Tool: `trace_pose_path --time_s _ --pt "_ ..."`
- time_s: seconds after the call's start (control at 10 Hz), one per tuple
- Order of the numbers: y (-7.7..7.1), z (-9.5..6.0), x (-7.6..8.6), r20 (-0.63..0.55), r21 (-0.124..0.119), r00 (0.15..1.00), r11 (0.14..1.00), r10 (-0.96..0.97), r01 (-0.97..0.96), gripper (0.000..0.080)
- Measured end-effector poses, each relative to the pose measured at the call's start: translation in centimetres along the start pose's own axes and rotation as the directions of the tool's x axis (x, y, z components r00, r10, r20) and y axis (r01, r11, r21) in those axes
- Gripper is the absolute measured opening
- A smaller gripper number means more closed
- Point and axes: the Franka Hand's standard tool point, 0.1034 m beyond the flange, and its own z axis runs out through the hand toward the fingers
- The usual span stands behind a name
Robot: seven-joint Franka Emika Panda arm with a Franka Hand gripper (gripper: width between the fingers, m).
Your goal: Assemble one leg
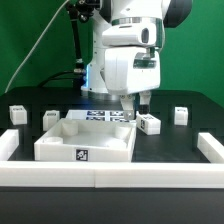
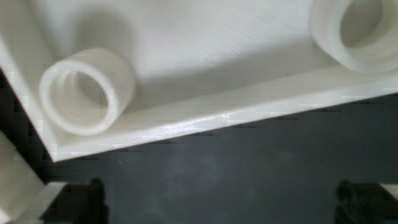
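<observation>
On the exterior view's left, a far-left block (image 1: 17, 113) stands on the dark counter (image 1: 190, 135). A second block (image 1: 50, 117) stands just beside the square tray-like top (image 1: 60, 148), and the marker board (image 1: 100, 116) lies behind that top. The end effector (image 1: 140, 103) hangs over the top's far corner, its fingers (image 2: 68, 203) spread wide with nothing between them. The leg (image 1: 150, 124) lies on its side just beside that corner, and a last block (image 1: 180, 114) is well apart further right.

The wrist view looks down on the top's corner, not on the leg. A straight descent would therefore likely land a finger on the raised rim, shoving the top or the leg.

Count: four small blocks, one top, and two round sockets (image 2: 86, 95) in the wrist view.
</observation>
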Motion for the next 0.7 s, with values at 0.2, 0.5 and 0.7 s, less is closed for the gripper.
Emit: trace_pose_path --time_s 0.2,0.5,0.7 --pt "0.08 -0.06 0.08 -0.007 -0.006 1.000 1.000 -0.003 0.003 0.0650" --pt "0.11 -0.06 0.01 -0.007 -0.006 1.000 1.000 -0.003 0.003 0.0650" --pt "0.11 -0.05 0.01 -0.007 -0.006 1.000 1.000 -0.003 0.003 0.0650"
